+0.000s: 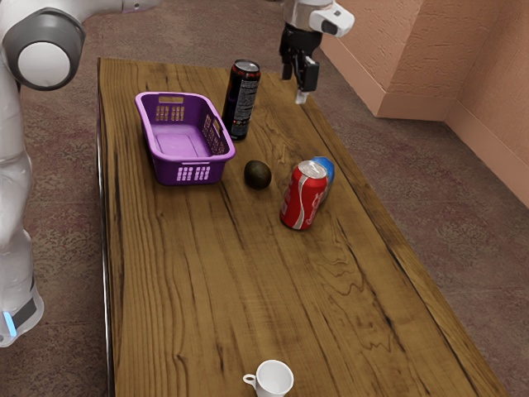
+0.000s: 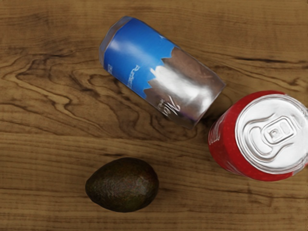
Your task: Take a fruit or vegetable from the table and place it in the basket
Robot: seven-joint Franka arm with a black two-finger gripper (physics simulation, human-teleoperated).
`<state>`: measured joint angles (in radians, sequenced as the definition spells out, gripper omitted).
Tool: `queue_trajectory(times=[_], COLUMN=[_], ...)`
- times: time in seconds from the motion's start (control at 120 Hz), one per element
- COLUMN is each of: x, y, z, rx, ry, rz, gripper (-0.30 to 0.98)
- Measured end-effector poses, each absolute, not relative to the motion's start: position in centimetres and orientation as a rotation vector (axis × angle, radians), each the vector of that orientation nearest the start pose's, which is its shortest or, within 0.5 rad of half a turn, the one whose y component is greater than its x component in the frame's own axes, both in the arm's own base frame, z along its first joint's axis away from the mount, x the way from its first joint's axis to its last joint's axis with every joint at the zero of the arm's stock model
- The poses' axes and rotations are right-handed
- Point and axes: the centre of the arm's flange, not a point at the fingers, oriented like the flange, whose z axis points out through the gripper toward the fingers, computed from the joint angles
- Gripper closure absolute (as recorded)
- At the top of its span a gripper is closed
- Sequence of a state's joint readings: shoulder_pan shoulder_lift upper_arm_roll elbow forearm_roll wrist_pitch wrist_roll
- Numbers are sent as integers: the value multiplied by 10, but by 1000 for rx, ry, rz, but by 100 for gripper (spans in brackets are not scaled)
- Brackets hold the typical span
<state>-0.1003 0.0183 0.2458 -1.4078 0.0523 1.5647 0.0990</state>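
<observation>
Purple basket [image 1: 169, 171]: upright on the wooden table [image 1: 215, 289]; its raised rim could catch a low-carried load and shove the basket or jolt the load loose, so the lift should clear it well.
Avocado [image 2: 122, 185]: the task's thing, resting on the table between the basket and the red cola can, apart from both; smooth and rounded, it would likely squirt away or roll if pinched off its middle.
Claw [image 1: 294, 88]: released, fingers apart with nothing between them, hanging high over the table; the avocado sits off the wrist view's centre, so a straight drop would probably miss it and come down nearer the cans.
Red cola can [image 1: 304, 198]: upright near the avocado; a finger spread toward it on the way down might tip it, and a fall could knock the avocado.
Blue can [image 2: 159, 67]: on its side just beside the red one; a brush could set it rolling, since round walls give it little to stop on.
Tall black can [image 1: 241, 99]: upright beside the basket; slim for its height, it could topple if the arm swings low on the way across.
White cup [image 1: 274, 379]: well apart from the avocado; small risk unless something rolls that way.
</observation>
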Motion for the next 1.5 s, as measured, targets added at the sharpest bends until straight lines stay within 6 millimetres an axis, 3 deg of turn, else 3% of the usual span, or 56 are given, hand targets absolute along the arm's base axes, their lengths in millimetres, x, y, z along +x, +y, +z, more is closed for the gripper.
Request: queue_trajectory(times=[0.475,0.683,0.833,1.233,1.5], x=[554,556,556,528,522], y=[39,29,37,88,80], z=[695,678,673,625,614], rx=[-3065,-3073,-3075,-3097,-3106], ry=[65,94,71,-21,45], rz=[-201,-106,-76,97,100], gripper=[0,0,0,0,0])
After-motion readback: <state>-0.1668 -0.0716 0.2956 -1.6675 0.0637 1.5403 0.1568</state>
